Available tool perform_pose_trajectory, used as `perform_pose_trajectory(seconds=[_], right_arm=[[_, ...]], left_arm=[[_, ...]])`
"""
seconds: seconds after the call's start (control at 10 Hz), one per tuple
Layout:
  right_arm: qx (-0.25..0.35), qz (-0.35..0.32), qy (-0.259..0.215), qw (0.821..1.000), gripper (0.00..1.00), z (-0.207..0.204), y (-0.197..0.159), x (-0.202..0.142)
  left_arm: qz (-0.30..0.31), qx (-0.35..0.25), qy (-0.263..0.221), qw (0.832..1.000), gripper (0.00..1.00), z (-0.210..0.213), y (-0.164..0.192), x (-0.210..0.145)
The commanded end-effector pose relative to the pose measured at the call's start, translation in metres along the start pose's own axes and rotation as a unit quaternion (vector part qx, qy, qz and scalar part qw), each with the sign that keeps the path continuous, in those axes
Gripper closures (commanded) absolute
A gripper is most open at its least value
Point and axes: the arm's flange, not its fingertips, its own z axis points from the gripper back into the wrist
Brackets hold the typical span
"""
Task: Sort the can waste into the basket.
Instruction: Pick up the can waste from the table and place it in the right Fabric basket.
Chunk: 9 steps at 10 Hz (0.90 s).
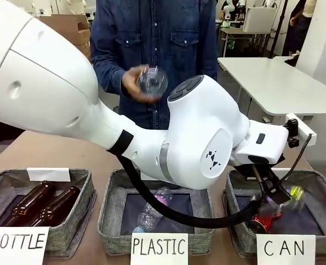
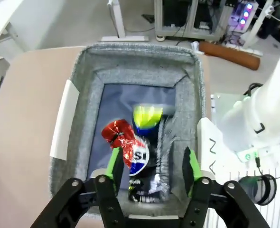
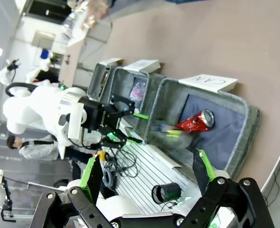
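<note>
Left end effector (image 2: 151, 173) gapes over the CAN basket (image 2: 78, 76) — red can (image 2: 118, 135) and blurred dark can (image 2: 147, 161) inside.

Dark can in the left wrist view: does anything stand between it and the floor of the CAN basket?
Nothing visible does. The dark can, blurred, sits between the left tool's open fingers, directly above the basket, beside the red can.

Two crushed cans at the grey "CAN" bin

The shiny red crushed can (image 2: 119, 136) lies on the dark floor of the grey fabric rectangular basket (image 2: 130, 59); the dark blue-black logo can (image 2: 147, 164), motion-blurred, sits inside just beside it, pose unclear.
</note>
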Motion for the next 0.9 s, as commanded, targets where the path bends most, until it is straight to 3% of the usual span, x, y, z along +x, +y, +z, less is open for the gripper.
perform_pose_trajectory(seconds=[0.0,0.3,0.4,0.6,0.8], right_arm=[[0.003,-0.005,-0.009,1.000,0.00,0.000,0.003,0.005],[0.003,-0.005,-0.009,1.000,0.00,0.000,0.003,0.005],[0.003,-0.005,-0.009,1.000,0.00,0.000,0.003,0.005],[0.003,-0.005,-0.009,1.000,0.00,0.000,0.003,0.005],[0.003,-0.005,-0.009,1.000,0.00,0.000,0.003,0.005]], left_arm=[[0.015,0.003,0.004,1.000,0.00,-0.004,0.000,0.015],[0.028,0.009,-0.005,1.000,0.00,0.013,0.003,0.015],[0.050,-0.007,0.033,0.998,0.00,0.027,0.003,0.016],[0.108,-0.056,0.070,0.990,0.00,0.111,0.017,0.006],[0.183,-0.038,0.044,0.981,0.00,0.223,0.028,-0.041]])
